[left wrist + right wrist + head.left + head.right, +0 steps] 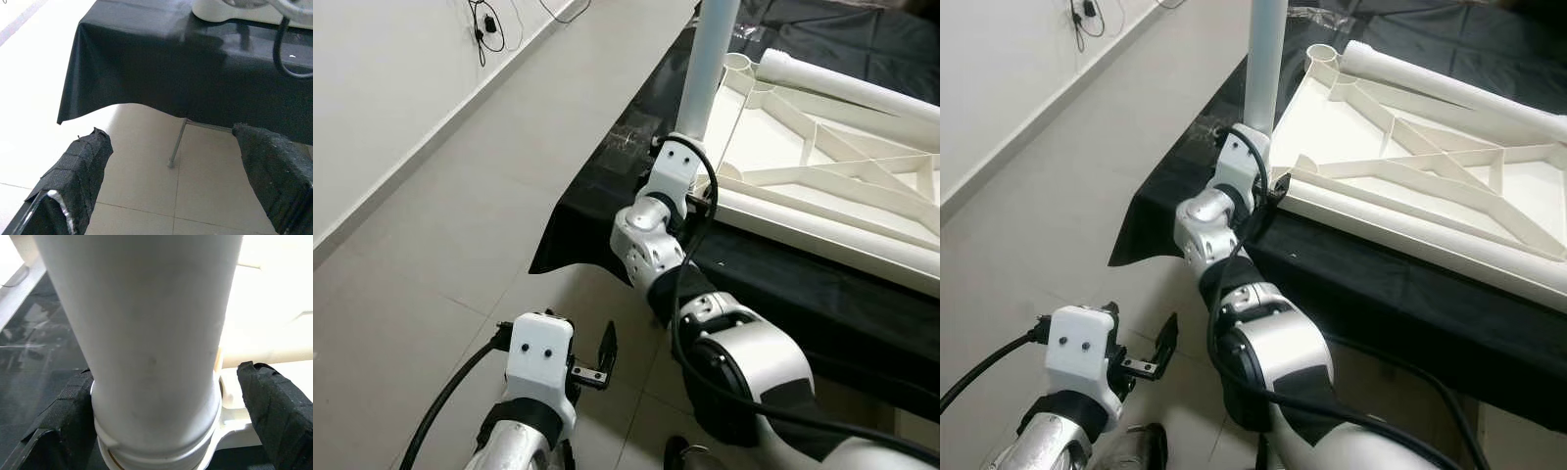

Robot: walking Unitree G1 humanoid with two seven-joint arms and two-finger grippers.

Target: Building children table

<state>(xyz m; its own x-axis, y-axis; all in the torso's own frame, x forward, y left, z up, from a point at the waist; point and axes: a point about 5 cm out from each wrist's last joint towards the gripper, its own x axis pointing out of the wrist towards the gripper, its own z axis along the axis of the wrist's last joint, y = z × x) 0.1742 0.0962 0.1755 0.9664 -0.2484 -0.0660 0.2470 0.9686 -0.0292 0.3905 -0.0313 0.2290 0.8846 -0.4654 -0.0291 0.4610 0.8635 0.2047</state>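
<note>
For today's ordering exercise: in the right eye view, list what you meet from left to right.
Left pincer → upright white leg → upturned white tabletop.

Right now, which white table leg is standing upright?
The leg at the tabletop's near corner, by the right gripper. The other leg lies flat.

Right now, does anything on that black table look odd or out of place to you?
The white tabletop lies upside down on the black cloth, ribs showing. That suits assembly: one leg stands upright in its corner socket, between the right pincer fingers. Nothing looks spilled or broken.
</note>
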